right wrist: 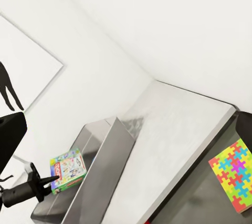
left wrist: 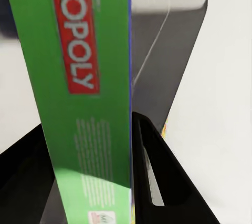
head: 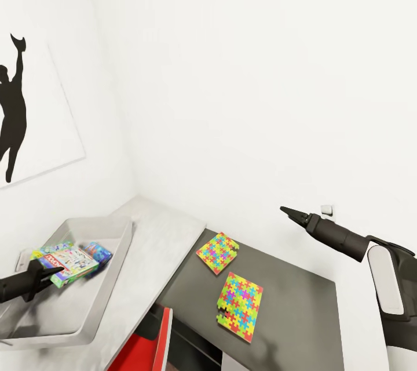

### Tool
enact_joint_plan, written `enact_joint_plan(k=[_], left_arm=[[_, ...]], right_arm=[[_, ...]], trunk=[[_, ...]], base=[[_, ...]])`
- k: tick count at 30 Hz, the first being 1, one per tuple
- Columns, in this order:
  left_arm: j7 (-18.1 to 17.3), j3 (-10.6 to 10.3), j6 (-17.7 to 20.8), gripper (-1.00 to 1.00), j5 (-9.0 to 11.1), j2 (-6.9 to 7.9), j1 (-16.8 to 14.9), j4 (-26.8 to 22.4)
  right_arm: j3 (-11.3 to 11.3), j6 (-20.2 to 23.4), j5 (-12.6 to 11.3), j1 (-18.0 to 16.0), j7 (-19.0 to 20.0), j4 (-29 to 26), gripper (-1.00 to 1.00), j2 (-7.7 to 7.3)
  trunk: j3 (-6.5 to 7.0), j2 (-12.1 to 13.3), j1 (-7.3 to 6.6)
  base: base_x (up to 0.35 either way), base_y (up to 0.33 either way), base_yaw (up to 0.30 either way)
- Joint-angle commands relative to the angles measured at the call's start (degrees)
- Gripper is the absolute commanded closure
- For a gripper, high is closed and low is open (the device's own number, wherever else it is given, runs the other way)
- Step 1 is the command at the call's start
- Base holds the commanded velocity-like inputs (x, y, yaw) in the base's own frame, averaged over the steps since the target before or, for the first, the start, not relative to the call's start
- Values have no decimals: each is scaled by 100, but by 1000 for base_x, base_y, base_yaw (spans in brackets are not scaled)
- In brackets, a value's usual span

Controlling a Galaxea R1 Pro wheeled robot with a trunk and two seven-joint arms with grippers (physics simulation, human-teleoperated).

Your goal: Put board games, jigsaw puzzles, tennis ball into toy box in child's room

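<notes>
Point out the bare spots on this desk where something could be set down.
Free: the light grey top between the toy box and the dark grey section's edge, back to the wall corner; also the dark section right of both jigsaw puzzles. Crowded: the toy box's far end, where the left gripper holds the Monopoly box.

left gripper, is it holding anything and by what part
Yes: the left gripper clamps the Monopoly board game by its near edge, over the toy box.

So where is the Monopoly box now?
In the head view it is at lower left, held by the left gripper over the toy box: the Monopoly box.
</notes>
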Motion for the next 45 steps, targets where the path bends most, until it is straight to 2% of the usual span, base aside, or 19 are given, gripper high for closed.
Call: enact_joint_plan(k=[1, 9, 36, 45], left_arm=[[-3, 40, 26, 100, -45, -3, -7, 9], [196, 46, 19, 100, -43, -10, -9, 162], [253, 49, 17, 100, -36, -18, -9, 431], [265, 110, 11, 100, -43, -21, -9, 441]], right_arm=[[-7, 25, 26, -7, 36, 0, -100, 2], [-7, 24, 28, -7, 36, 0, -100, 12], [-7, 24, 23, -7, 36, 0, -100, -12], [-7, 24, 20, -7, 36, 0, -100, -16]], trunk=[[-13, -13, 4], [-13, -13, 4], [-13, -13, 4], [-13, -13, 4]], base=[[0, 0, 0], [0, 0, 0], [0, 0, 0], [0, 0, 0]])
